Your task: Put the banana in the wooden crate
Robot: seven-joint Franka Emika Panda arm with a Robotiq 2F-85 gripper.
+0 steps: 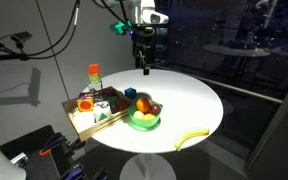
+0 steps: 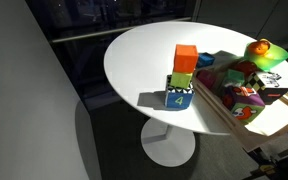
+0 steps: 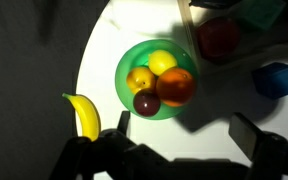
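The banana (image 1: 191,138) is small, curved and yellow. It lies on the round white table (image 1: 189,100) near its front edge, apart from the green bowl (image 1: 144,119). In the wrist view the banana (image 3: 84,115) lies left of the bowl (image 3: 124,60). The wooden crate (image 1: 84,125) stands at the table's other side and holds coloured toy blocks; it also shows in an exterior view (image 2: 216,103). My gripper (image 1: 144,68) hangs high above the table behind the bowl. In the wrist view it (image 3: 184,135) is open and empty.
The green bowl holds round orange, yellow and red fruits (image 3: 174,85). A blue cube (image 3: 274,78) sits on the table beside the crate. A stack of blocks (image 2: 184,75) stands by the crate near the table edge. The table edge drops off just past the banana.
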